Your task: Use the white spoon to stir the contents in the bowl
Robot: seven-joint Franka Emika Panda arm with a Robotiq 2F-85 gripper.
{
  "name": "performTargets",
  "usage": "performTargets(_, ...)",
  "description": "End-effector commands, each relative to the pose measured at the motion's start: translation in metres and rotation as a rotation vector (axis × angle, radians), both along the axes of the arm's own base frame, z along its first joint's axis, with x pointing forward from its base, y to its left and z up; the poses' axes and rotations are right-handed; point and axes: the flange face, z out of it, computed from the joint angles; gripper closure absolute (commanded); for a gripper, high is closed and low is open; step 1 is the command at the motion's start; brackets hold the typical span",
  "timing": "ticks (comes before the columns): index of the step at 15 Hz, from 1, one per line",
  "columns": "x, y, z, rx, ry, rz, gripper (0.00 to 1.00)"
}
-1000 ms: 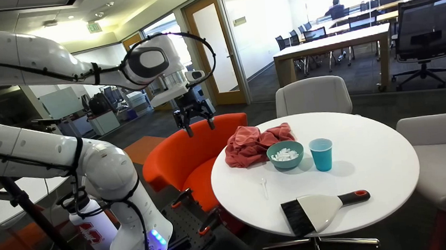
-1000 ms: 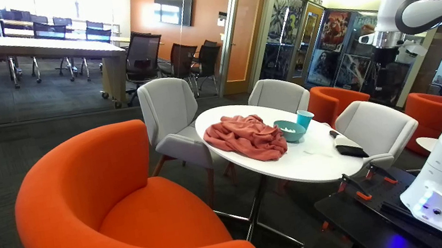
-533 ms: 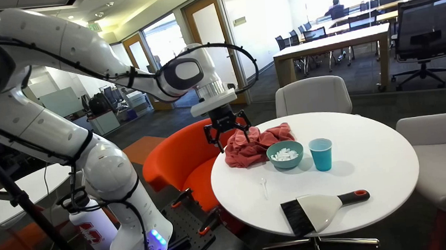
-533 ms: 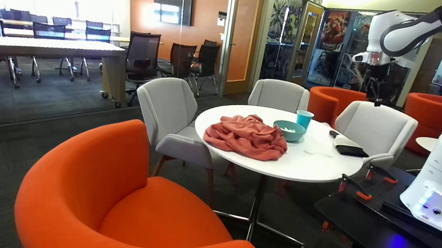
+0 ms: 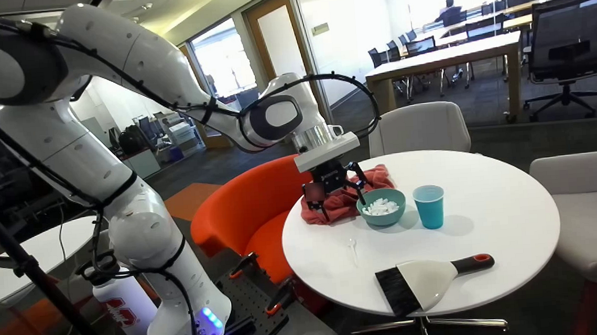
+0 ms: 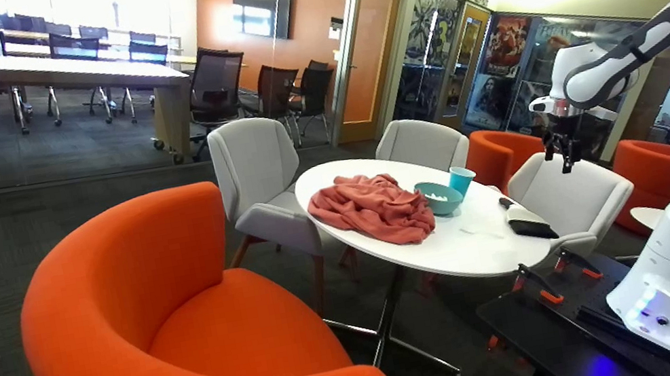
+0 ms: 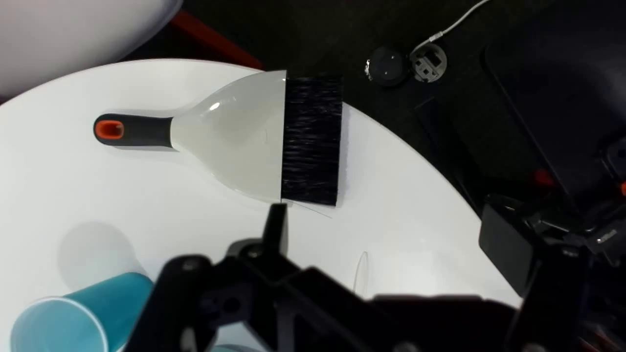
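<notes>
A white robot arm (image 5: 145,225) bends toward a round white desk (image 5: 512,215) in an exterior view, its jaws spread wide against the backdrop of a crumpled red cloth (image 5: 341,214). The white spoon (image 5: 353,246) lies on the desk, clear of the jaws, near a blue-green bowl (image 5: 388,220) of small white pieces (image 5: 380,207) and a black-bristled brush (image 5: 426,282); a cyan cup (image 5: 429,210) stands upright just beside the bowl. In an exterior view taken past an orange armchair (image 6: 193,323), the arm reaches in from the right edge, its jaws dark before a grey chair (image 6: 567,195), while the spoon shows as a faint sliver on the desk near the bowl. In the wrist view, the jaws stand well apart, low in the frame; part of the spoon shows between them from this angle, the rest hidden, with the brush higher up and the cup at lower left.
</notes>
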Motion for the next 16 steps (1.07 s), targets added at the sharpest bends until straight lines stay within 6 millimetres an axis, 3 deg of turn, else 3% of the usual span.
performTargets(1, 0.001, 0.001, 0.001, -0.001, 0.0, 0.002, 0.0)
performTargets(5, -0.012, -0.005, -0.021, 0.06, -0.166, -0.053, 0.0)
performTargets(9, -0.035, -0.008, -0.07, 0.163, -0.307, -0.065, 0.0)
performTargets(10, -0.036, 0.0, -0.07, 0.2, -0.324, -0.059, 0.0)
performTargets(11, -0.025, 0.003, -0.051, 0.267, -0.33, -0.053, 0.0)
performTargets(16, -0.025, -0.003, -0.059, 0.518, -0.357, 0.022, 0.0)
